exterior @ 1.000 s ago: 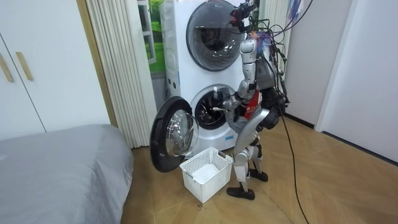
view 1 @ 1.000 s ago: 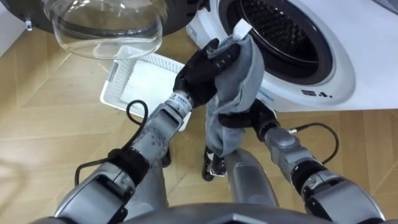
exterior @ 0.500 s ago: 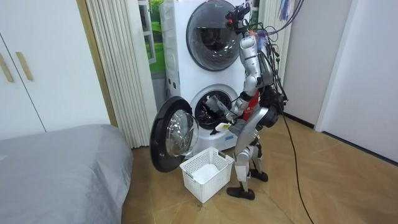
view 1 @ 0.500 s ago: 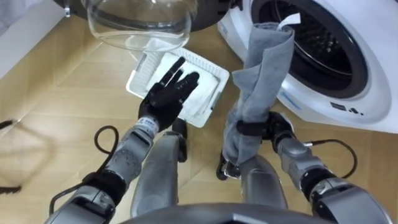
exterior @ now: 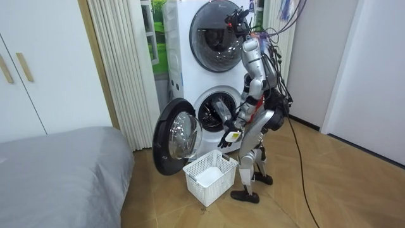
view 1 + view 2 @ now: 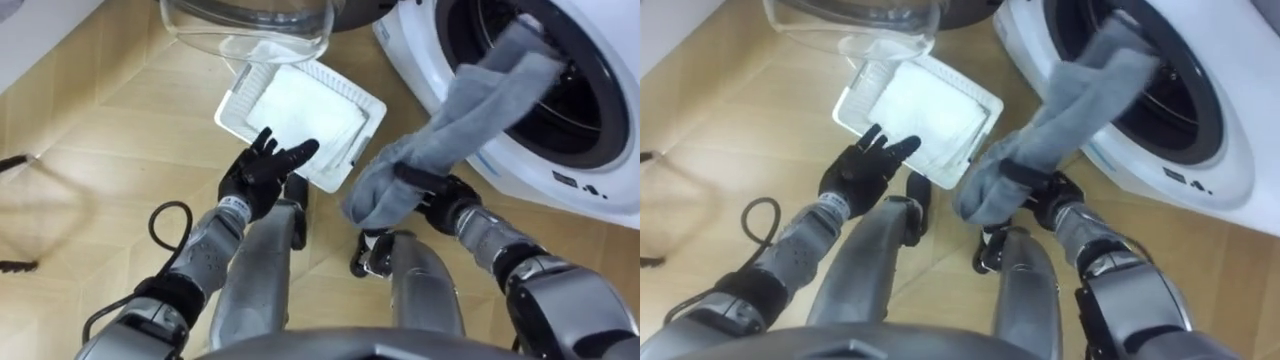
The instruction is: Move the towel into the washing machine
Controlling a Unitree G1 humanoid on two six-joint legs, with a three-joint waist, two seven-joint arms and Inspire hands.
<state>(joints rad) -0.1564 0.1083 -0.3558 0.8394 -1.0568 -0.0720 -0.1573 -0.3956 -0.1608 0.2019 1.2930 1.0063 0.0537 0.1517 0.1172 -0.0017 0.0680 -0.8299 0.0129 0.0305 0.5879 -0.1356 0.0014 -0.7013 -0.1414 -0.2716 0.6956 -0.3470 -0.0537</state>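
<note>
A grey towel (image 6: pixel 470 120) slants from my right hand (image 6: pixel 440 190) up into the dark round opening of the lower washing machine (image 6: pixel 560 185). Its upper end lies over the drum's rim. My right hand is shut on the towel's bunched lower end, just in front of the machine. My left hand (image 6: pixel 265 172) is open with fingers spread, apart from the towel, above the floor beside the white basket (image 6: pixel 300 115). In the room view I stand bent slightly forward before the stacked machines (image 5: pixel 218 69), with the towel (image 5: pixel 223 109) reaching into the lower one.
The white basket sits on the wooden floor to the left of the machine. The machine's round glass door (image 6: pixel 250 25) stands swung open at upper left, over the basket's far edge. A bed (image 5: pixel 57 171) and a curtain (image 5: pixel 120 69) are at the room view's left.
My left hand let go of the towel, opened and dropped away to the lower left. My right hand tipped the towel from upright over into the drum opening.
</note>
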